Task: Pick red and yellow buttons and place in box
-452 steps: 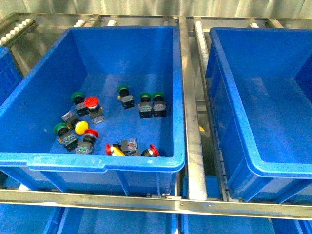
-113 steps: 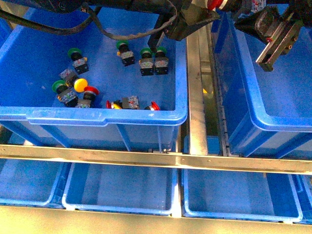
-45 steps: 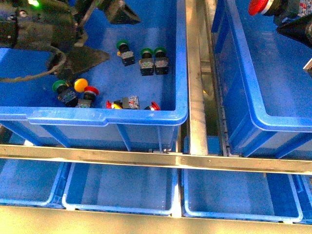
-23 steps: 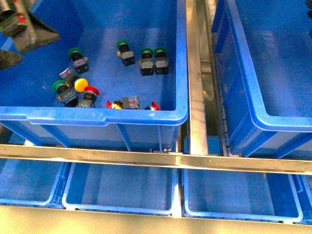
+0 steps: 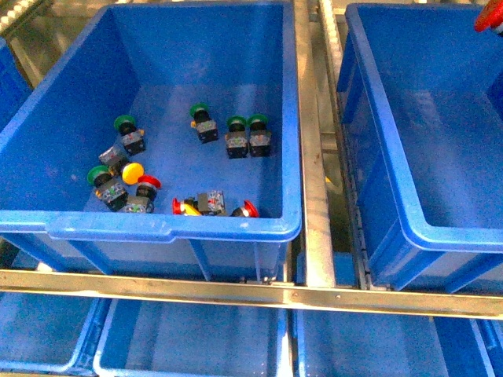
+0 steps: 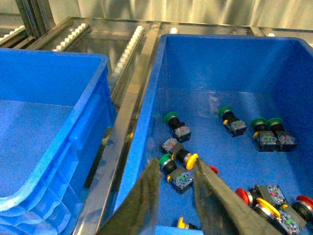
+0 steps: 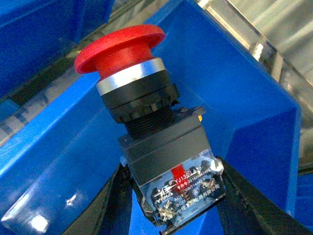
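Observation:
My right gripper (image 7: 171, 198) is shut on the black body of a red button (image 7: 128, 54), held cap-up against the blue wall of the box (image 7: 244, 98). In the front view only its red cap (image 5: 490, 19) shows, at the top right edge above the box (image 5: 393, 196). My left gripper (image 6: 177, 165) is open and empty, above a green button (image 6: 167, 162) and a yellow button (image 6: 191, 159). The left crate (image 5: 169, 224) holds the yellow button (image 5: 132, 171), red buttons (image 5: 148, 182) (image 5: 245, 209) and several green ones.
A metal rail (image 5: 314, 196) with rollers runs between the two crates. Another blue crate (image 6: 49, 127) shows beside the button crate in the left wrist view. More blue bins (image 5: 196, 345) sit on the shelf below the front metal bar.
The left arm has left the front view. That view has shifted, showing more of the crates' far walls. The red cap shows again at the top right edge.

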Robot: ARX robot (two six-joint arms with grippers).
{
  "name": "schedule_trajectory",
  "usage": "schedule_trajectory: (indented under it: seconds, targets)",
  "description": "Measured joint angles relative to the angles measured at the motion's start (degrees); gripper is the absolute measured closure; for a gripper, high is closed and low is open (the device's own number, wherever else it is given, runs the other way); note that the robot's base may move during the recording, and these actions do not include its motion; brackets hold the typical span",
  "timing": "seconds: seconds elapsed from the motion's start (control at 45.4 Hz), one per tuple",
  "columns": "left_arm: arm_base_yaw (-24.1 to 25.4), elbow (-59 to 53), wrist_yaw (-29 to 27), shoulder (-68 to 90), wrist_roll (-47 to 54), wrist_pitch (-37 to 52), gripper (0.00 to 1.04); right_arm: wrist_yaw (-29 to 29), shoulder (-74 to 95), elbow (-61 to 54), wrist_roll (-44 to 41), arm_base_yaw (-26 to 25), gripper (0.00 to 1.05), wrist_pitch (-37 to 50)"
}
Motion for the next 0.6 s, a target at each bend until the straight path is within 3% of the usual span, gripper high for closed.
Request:
schedule_trajectory:
  seconds: [0.154,0.375,0.463,0.595]
  targets:
    - [0.0,-2.4,-0.2,-6.4,0.2,-4.0,1.03,0.5,-0.6,-0.1,1.2,-0.5,0.65,-1.0]
    - [0.1,-5.6,-0.1,-17.4,0.3,-11.7,1.03,0.7,-1.4,0.0,1.3,-0.7,0.65,-2.4]
    - [0.1,-5.7,0.0,-25.2,0.5,-20.5,1.03,1.4,-1.4,0.1,1.3,-1.0,0.65,-2.9]
    - [0.1,-6.2,0.0,-33.3,0.5,-26.5,1.03,1.6,-1.7,0.3,1.4,-1.0,0.65,-3.2]
